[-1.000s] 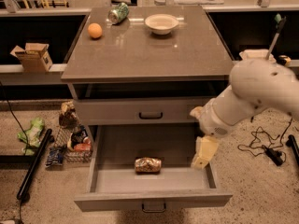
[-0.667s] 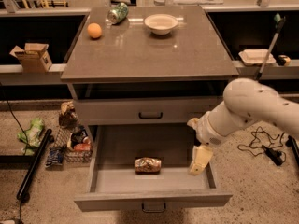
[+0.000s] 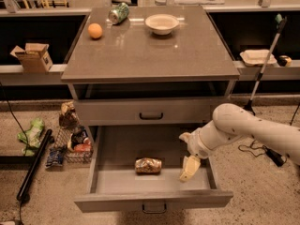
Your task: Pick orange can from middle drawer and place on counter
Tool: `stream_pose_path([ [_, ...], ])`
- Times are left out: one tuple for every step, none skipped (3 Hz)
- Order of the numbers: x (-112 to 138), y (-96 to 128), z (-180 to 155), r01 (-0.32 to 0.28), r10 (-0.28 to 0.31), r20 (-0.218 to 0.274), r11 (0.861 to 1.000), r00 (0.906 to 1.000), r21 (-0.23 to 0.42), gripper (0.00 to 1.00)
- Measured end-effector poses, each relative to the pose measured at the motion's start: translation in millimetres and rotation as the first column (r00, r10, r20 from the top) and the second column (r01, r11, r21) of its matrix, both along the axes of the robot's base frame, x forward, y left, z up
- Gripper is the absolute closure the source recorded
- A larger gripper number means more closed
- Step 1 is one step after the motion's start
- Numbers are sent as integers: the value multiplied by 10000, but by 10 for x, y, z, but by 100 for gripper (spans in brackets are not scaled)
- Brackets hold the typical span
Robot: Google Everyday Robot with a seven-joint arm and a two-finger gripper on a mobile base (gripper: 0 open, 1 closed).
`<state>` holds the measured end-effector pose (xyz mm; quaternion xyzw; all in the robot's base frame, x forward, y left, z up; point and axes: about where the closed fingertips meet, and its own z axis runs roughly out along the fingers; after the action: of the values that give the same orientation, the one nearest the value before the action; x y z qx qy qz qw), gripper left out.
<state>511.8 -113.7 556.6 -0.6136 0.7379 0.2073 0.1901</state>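
Down in the pulled-out middle drawer (image 3: 117, 175), the orange can (image 3: 148, 165) lies on its side, about in the middle of the grey floor, with nothing else in there. The robot's hand (image 3: 190, 168) hangs inside the same drawer, over by the right wall and pointing down. It's near the can but clearly apart from it. The hand is spread wide apart, and nothing looks to be held in it.

Progress-wise, it looks like early days. The drawer is open and the arm has reached in, so that part is sorted. Grabbing the can, lifting it out and setting it on the counter (image 3: 150, 60) all look like they're left to do. There's plenty of bare counter toward the front edge for it.

Head count:
- 2 cans: the orange one in the drawer and a green-and-silver can (image 3: 118, 13) tipped over at the back of the counter
- 1 orange ball (image 3: 95, 30), left of the green can
- 1 white bowl (image 3: 162, 23), to the green can's right
- 1 open drawer, plus 1 shut drawer front (image 3: 151, 110) above it
- 1 hand
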Motion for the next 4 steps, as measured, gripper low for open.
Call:
stream_pose_path([
  [0,0,0,0,0,0,10000,10000,0,0],
  [123,78,-168,-166,165,38,9998,9999,95,0],
  [301,281,-511,-393,390,100,9987,9992,330,0],
  [441,455,-885,-343,336,119,9975,9994,623,0],
])
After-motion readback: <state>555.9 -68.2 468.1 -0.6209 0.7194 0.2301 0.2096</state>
